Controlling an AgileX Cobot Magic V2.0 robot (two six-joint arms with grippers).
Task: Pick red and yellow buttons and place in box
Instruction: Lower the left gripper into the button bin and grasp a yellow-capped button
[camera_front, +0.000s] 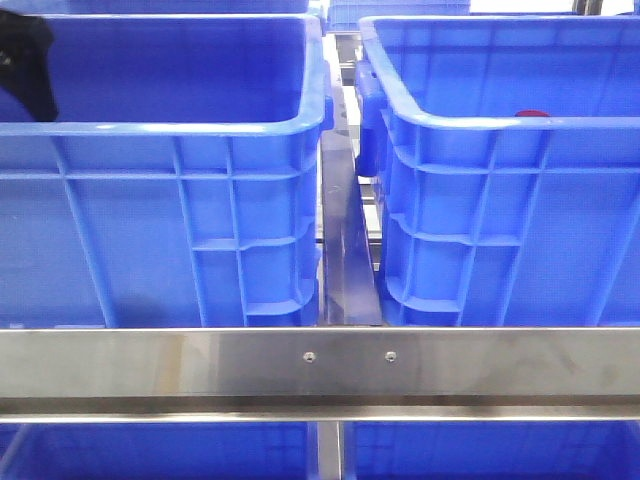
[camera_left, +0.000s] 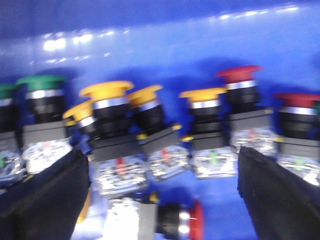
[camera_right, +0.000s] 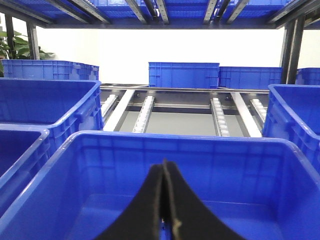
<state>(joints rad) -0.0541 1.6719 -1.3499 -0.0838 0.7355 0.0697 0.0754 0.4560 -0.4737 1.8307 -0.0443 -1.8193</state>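
My worry here is a double grab: the left gripper is spread wide and empty, low over a tight row of buttons, and the yellow ones overlap each other, so closing now could catch two bodies or knock a neighbour over. Green buttons stand at one end of the row, so drifting that way would fetch the wrong colour. The left wrist view is blurred, which makes judging the gap harder. Red buttons stand toward the other end, and one more red one lies on its side right between the fingers. Each has a glossy mushroom cap, a metal collar, a black barrel and a clear block underneath; top-heavy, I think, and slick on the smooth crate floor. The right gripper is pressed closed, holding nothing I can see, hovering over the box, whose ribbed plastic walls and thick rim look rigid. In the front view a red cap peeks over the right crate's rim.
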